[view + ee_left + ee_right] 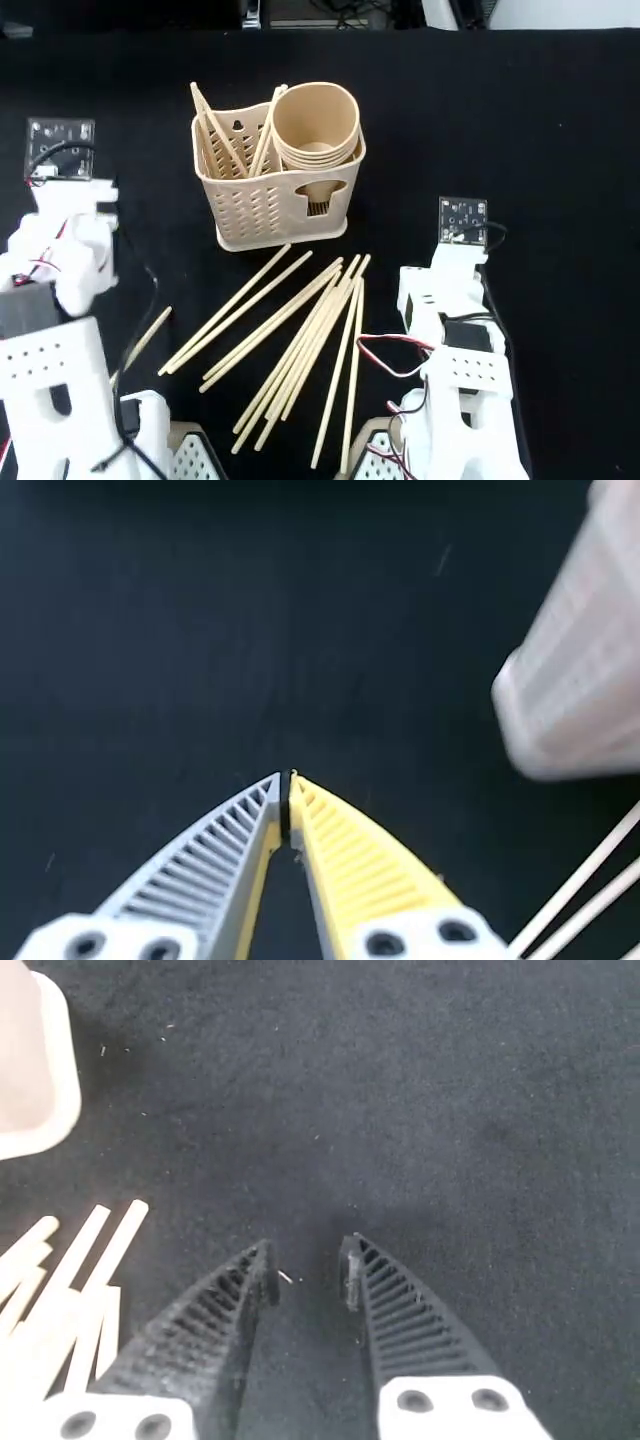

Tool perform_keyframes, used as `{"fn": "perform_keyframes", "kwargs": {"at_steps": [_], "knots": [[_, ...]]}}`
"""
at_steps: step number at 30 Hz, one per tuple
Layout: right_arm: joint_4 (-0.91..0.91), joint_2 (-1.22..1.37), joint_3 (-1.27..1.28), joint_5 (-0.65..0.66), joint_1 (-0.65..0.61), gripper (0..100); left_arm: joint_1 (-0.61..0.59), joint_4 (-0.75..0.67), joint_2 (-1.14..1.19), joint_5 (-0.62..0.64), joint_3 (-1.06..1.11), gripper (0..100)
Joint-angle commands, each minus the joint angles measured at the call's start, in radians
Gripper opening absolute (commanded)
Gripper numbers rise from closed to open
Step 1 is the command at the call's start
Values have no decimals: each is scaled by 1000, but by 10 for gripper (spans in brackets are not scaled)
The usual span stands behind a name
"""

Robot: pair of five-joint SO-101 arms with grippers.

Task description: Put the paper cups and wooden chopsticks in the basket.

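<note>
A beige slotted basket [262,210] stands at the table's middle back. A stack of paper cups [315,125] sits in its right compartment and a few wooden chopsticks [215,130] lean in its left one. Several loose chopsticks [300,340] lie fanned on the black cloth in front of the basket, and one more chopstick [148,338] lies apart to their left. My left gripper [288,778] is shut and empty above bare cloth, with the basket's corner [575,680] off to one side. My right gripper [305,1260] is slightly open, empty, beside the chopstick ends [70,1270].
The left arm's white body [60,300] fills the near left and the right arm's body [455,350] the near right, each with loose wires. The black cloth [520,130] spreads wide to the right of the basket.
</note>
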Motion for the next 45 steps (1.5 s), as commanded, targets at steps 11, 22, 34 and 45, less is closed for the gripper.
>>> {"fn": "perform_keyframes", "kwargs": {"at_steps": [11, 22, 34, 45], "knots": [[-18, -12, -7, -5, -12, 124, -148, 147, 239, -361, 5, 30], [-20, -12, -7, -5, -14, 124, -42, 169, 250, -417, 191, 237], [-20, -12, -7, -5, -14, 124, 91, -287, 250, -400, 496, 209], [-17, -12, -7, -5, -14, 124, 91, -347, 253, -408, 512, 209]]}}
